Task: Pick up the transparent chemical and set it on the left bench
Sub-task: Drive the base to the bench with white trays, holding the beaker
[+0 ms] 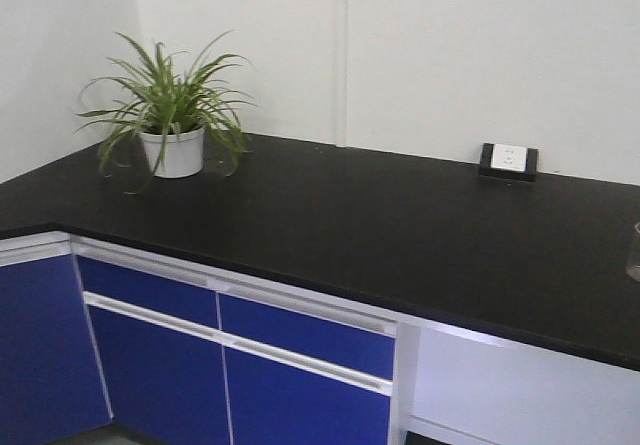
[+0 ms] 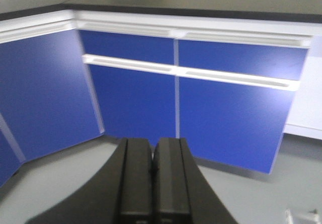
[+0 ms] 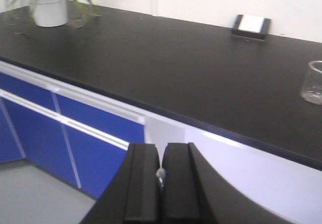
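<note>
Glass is my main worry. The clear beaker [image 3: 313,82] stands upright on the black worktop [image 1: 400,225], far to the right and set back from the front edge. Both the front view and the right wrist view cut it off at the frame border, so I am judging its rim from very little.

The right gripper [image 3: 161,153] has its jaws pressed together and holds nothing, and the left gripper [image 2: 152,148] is the same, aimed at the blue cabinet doors [image 2: 226,123]. If I approach without opening wide first, I expect the fingers to nudge the beaker over or skate it along the counter. Thin, smooth cylinder walls may also slip in a light pinch, and a hard pinch risks a crack. I can see only part of the left bench in any view, so the carry would begin partly blind.

The worktop looks matte with a faint sheen. The cabinet fronts are flat and glossy, crossed by white bar handles [image 2: 191,73]. A blocky power socket [image 1: 508,161] sits by the wall, and a spider plant [image 1: 170,115] arches thin leaves from a smooth white pot.
</note>
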